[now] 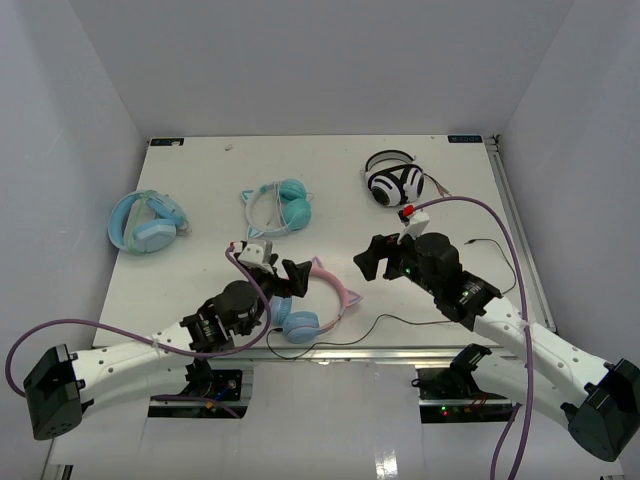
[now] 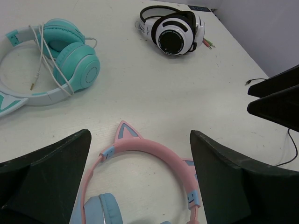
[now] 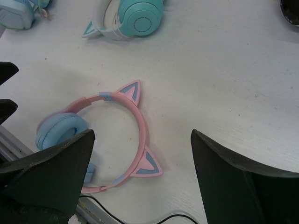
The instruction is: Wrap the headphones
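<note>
At the near edge of the table, left of centre: the headphones lie flat, cups toward the arm bases, pink band arching away to the right. Long axis runs diagonally, near-left to far-right. Left gripper hangs over the cup end, jaws wide apart, holding nothing; its wrist view shows the band between its fingers. Right gripper, jaws likewise spread and empty, stands right of the band, apart from it. Black cable trails loose rightward. Judgement: left arm is nearer the headset, right arm nearer the cable.
</note>
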